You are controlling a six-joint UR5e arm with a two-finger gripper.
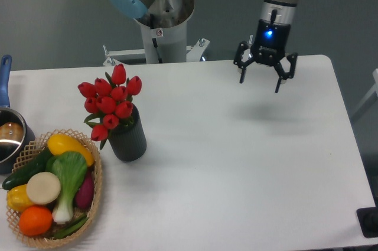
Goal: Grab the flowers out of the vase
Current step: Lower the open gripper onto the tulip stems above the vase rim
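The flowers point(110, 101), a bunch of bright red tulip buds with green stems, stand upright in the vase point(127, 137), a dark ribbed cylinder on the left part of the white table. My gripper point(260, 80) hangs above the table's far side, well to the right of the flowers and higher than them. Its fingers are spread and point down, with nothing between them. A blue light glows on its wrist.
A wicker basket point(94, 195) of vegetables sits at the front left, just beside the vase. A blue-handled metal pot point(10, 136) stands at the left edge. The arm's base column point(159, 23) rises behind the table's far edge.
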